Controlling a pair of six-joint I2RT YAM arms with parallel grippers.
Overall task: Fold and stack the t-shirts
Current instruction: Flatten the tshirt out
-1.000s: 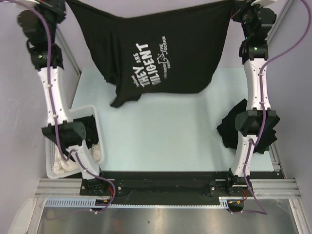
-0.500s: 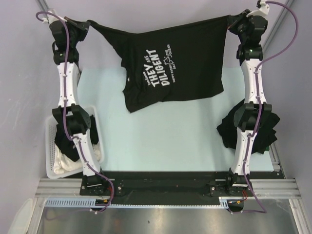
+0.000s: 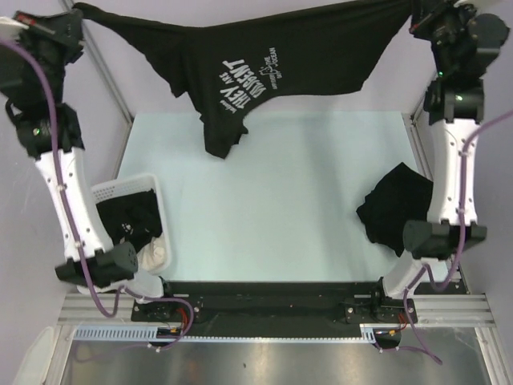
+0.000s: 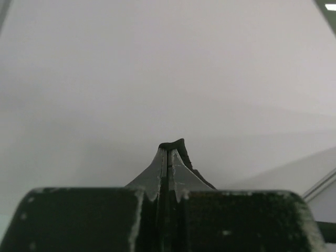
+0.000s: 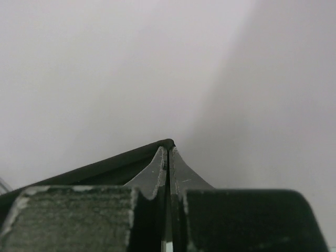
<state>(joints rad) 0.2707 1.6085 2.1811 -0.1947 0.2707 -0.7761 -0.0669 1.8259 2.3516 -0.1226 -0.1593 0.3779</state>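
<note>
- Stretching one shirt point(image 3: 321, 44) taut above the table's point(image 3: 272, 208) far edge, the left gripper point(image 4: 168, 153) and right gripper point(image 5: 168, 151) clamp tight on its corners.
- Spreading step in hand; next move likely calls for lowering it flat, unwrinkled.

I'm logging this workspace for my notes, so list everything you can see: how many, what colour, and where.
held t-shirt: one, black with white lettering, stretched in the air at the far side
t-shirt heap: number unclear, black, table's right side
basket: one, white, left, beside the left arm
black fabric: number unclear, inside the basket
white cloth: one, basket's near end
table: one, pale blue-green
left gripper: black, shut on the shirt
right gripper: black, shut on the shirt
</note>
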